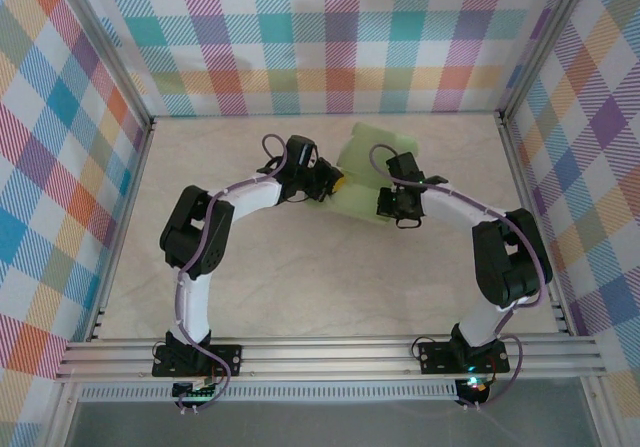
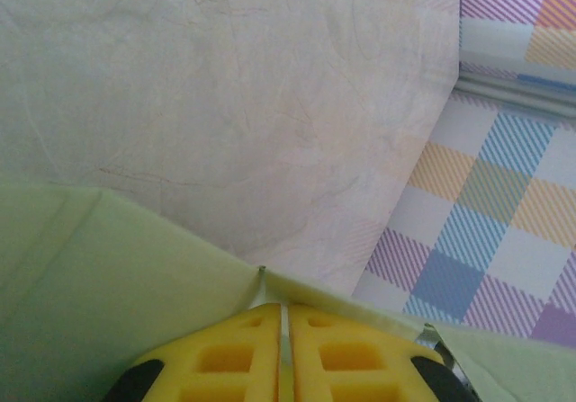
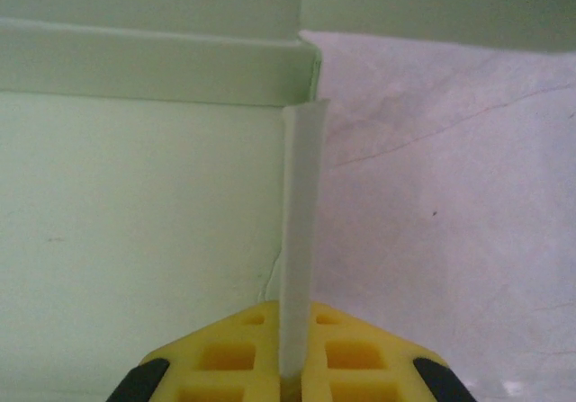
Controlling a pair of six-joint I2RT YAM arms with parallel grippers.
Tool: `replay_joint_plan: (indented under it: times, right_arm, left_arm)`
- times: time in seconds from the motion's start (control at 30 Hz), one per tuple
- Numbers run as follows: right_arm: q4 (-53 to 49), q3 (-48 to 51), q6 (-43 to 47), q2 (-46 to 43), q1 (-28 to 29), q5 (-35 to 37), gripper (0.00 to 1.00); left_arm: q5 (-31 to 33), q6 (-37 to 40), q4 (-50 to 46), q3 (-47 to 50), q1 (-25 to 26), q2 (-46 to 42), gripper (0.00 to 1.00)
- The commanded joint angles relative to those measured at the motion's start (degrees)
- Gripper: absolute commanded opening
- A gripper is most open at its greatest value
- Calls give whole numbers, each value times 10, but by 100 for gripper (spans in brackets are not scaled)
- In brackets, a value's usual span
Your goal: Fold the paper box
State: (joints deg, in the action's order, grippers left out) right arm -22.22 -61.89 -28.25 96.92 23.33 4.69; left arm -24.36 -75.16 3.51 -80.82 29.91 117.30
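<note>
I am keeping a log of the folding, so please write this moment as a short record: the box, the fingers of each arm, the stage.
paper box: pale green card, some flaps raised, toward the far middle of the table
left fingers: shut on an edge of the paper box
right fingers: shut on an upright flap of the paper box
stage: folding not yet finished
</note>
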Motion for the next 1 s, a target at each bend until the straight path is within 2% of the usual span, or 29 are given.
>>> replay_joint_plan:
  times: [0.0, 0.13, 0.23, 0.4, 0.5, 0.63, 0.83, 0.9, 0.97]
  right_arm:
    - [27, 9, -3, -21, 28, -36, 0]
    - [26, 9, -3, -21, 31, -25, 0]
    - [11, 2, 3, -22, 28, -7, 0]
    - [2, 1, 3, -25, -5, -30, 0]
    - [3, 1, 15, -27, -23, -57, 0]
    - [6, 3, 58, -32, -39, -102, 0]
    - [-15, -6, 185, -45, -56, -164, 0]
    - [-31, -19, 217, -46, -69, -205, 0]
    - [-50, -35, 249, -45, -81, -239, 0]
  left_arm:
    - [12, -57, 63, -6, 1, 6, 12]
    - [20, -75, 78, -4, 1, 1, 14]
    - [22, -44, 58, -7, 0, -12, 16]
    - [42, 89, -39, -2, -7, -62, 20]
    - [40, 197, -91, 3, -14, -93, 23]
    - [50, 356, -142, 16, -27, -138, 34]
    - [-25, 619, -129, 31, -75, -167, 67]
    - [-106, 708, -107, 40, -95, -163, 75]
    - [-214, 795, -97, 44, -113, -153, 77]
